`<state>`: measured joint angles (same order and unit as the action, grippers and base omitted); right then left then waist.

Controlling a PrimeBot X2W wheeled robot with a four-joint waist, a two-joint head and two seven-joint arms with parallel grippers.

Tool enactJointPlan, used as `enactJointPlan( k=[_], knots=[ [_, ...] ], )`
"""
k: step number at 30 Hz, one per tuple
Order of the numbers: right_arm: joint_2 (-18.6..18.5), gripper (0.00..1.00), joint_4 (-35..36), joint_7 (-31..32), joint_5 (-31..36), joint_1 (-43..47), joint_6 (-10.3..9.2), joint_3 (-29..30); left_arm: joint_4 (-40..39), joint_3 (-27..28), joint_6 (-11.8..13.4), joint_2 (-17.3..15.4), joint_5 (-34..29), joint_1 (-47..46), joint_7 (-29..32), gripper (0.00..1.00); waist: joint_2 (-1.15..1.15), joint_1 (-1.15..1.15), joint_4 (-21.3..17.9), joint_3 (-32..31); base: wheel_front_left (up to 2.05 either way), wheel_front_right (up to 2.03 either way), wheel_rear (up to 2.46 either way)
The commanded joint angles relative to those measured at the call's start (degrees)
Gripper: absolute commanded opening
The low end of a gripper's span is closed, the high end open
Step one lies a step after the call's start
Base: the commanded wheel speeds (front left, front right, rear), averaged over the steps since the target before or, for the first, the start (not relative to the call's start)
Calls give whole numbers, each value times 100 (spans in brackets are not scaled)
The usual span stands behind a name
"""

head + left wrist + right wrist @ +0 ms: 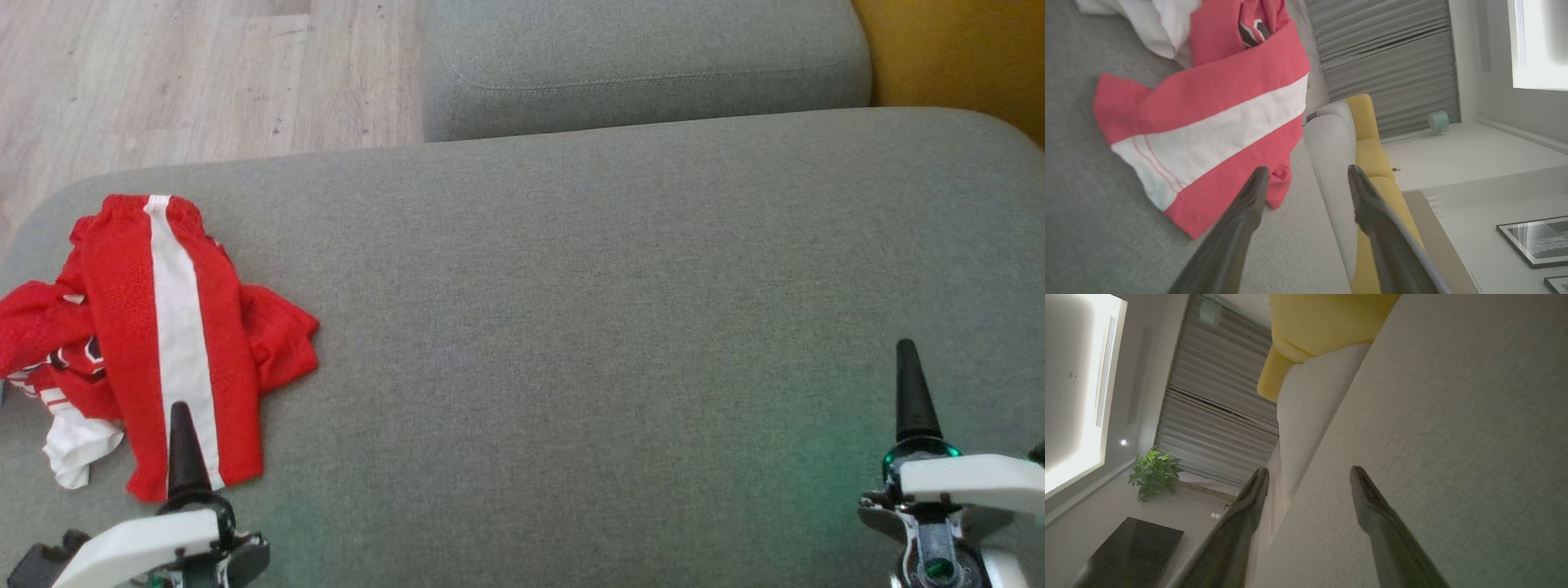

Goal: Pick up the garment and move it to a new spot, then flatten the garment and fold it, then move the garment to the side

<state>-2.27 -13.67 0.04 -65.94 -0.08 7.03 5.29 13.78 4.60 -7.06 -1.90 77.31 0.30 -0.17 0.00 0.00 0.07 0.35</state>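
A red garment [155,327] with a broad white stripe is lying crumpled at the far left of a grey sofa cushion [571,310], with a white scrap of it trailing toward the near edge. It is looking light, soft and floppy, so it is likely to sag and drag when lifted. The near hem of the flat striped panel, or a bunched fold at the middle, is offering the best hold. The left end effector [1307,169] is hovering at that near hem with its two dark fingers spread wide, holding nothing. Whether one finger is brushing the cloth I cannot tell. Across the bare cushion, well apart from the garment, the right end effector [1308,469] is hanging at the lower right, fingers equally spread and empty, above plain grey fabric.
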Motion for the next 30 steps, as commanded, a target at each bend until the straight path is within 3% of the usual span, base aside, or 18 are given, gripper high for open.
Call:
enactJointPlan(
  k=[1,11,30],
  knots=[
    [-33,100,273,-69,248,-299,16,-77,-270,66,-5,-55,-174,-258,-56,100,0,0,3,4,0,0,0],
    [-36,100,570,-238,1548,-310,19,-335,-736,-240,87,-60,-1364,-234,-224,100,0,0,9,35,0,0,0],
    [-43,100,886,-576,3361,-375,26,-689,-1153,-747,367,-70,-3327,-246,-560,100,0,0,-74,121,0,0,0]
  ],
)
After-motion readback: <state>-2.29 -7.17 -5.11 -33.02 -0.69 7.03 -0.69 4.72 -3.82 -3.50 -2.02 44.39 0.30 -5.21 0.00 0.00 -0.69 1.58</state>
